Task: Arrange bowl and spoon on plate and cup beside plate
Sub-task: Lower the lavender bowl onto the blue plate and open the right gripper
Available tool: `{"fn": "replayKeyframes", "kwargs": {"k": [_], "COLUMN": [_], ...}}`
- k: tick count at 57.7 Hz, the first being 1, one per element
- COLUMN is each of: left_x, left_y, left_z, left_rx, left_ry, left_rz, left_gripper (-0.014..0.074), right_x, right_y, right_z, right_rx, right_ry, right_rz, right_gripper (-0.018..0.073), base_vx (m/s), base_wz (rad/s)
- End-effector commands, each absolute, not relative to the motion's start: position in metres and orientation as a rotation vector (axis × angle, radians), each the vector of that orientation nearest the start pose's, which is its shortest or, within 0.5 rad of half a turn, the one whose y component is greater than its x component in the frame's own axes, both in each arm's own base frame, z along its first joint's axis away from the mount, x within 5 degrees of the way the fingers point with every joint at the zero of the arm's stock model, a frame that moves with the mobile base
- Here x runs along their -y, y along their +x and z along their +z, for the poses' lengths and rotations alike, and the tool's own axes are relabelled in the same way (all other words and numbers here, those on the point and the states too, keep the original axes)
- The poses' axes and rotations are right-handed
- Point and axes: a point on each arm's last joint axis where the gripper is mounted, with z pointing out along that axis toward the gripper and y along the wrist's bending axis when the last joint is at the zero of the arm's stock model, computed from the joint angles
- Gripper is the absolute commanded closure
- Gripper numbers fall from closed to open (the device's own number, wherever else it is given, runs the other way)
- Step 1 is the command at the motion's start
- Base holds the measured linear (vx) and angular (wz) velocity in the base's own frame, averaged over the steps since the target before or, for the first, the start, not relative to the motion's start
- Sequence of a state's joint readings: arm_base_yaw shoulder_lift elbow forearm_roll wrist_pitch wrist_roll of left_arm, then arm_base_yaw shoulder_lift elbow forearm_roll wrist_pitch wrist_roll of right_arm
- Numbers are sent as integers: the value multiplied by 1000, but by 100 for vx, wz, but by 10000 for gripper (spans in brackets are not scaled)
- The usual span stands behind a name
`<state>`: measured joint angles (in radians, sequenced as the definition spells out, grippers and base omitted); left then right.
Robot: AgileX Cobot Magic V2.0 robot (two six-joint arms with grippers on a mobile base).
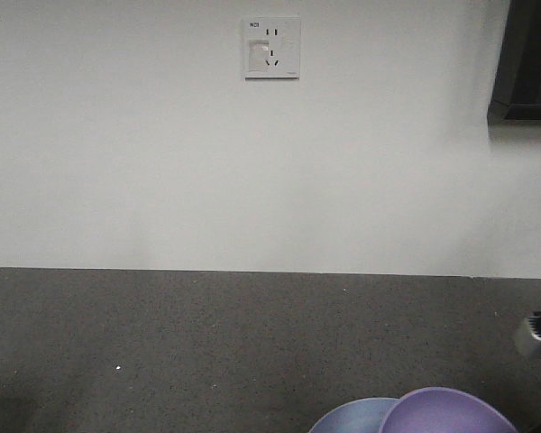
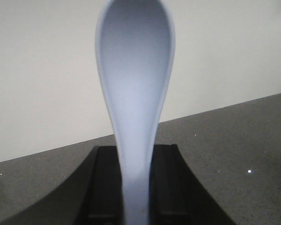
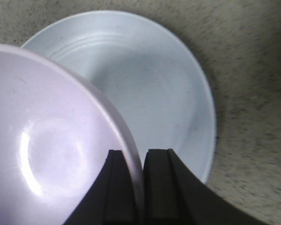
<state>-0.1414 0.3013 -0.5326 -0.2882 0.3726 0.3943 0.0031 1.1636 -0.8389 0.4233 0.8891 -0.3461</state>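
Observation:
My left gripper (image 2: pixel 136 154) is shut on the handle of the pale blue spoon (image 2: pixel 136 79), which stands up with its scoop toward the white wall. My right gripper (image 3: pixel 136 159) is shut on the rim of the lavender bowl (image 3: pixel 51 145), one finger inside and one outside. The bowl hangs over part of the light blue plate (image 3: pixel 164 89), which lies on the speckled counter. In the front view the bowl (image 1: pixel 446 413) and the plate (image 1: pixel 347 420) peek in at the bottom edge. The cup is out of view.
A dark speckled countertop (image 1: pixel 207 343) runs back to a white wall with a power socket (image 1: pixel 271 48). A dark object (image 1: pixel 526 59) hangs at the upper right, and part of an arm (image 1: pixel 539 335) shows at the right edge.

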Motion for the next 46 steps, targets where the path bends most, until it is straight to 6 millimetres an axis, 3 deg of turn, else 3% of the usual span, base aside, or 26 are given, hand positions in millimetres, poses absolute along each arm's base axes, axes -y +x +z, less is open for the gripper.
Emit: {"fn": "replayKeyframes", "kwargs": {"k": [1, 17, 26, 36, 46], "left_x": [17, 17, 17, 17, 17], "left_y": [62, 62, 62, 62, 62], "left_z": [354, 354, 354, 354, 354], "left_rx": [-1494, -1494, -1496, -1496, -1497], "left_ry": [250, 250, 251, 251, 251], "left_rz": [-106, -106, -107, -107, -107], "left_gripper": [596, 596, 596, 595, 593], "right_x": [-40, -49, -49, -49, -49], "right_y": [229, 257, 263, 265, 266], "right_z": [289, 259, 253, 252, 252], "right_rx": [-2553, -2610, -2606, -2596, -2588], "right_ry": [-176, -134, -137, -153, -150], "right_rz": [431, 453, 438, 430, 426], "right_gripper": [568, 566, 545, 426, 225], "base_vx": [0, 0, 0, 0, 0], "base_wz": [0, 0, 0, 0, 0]}}
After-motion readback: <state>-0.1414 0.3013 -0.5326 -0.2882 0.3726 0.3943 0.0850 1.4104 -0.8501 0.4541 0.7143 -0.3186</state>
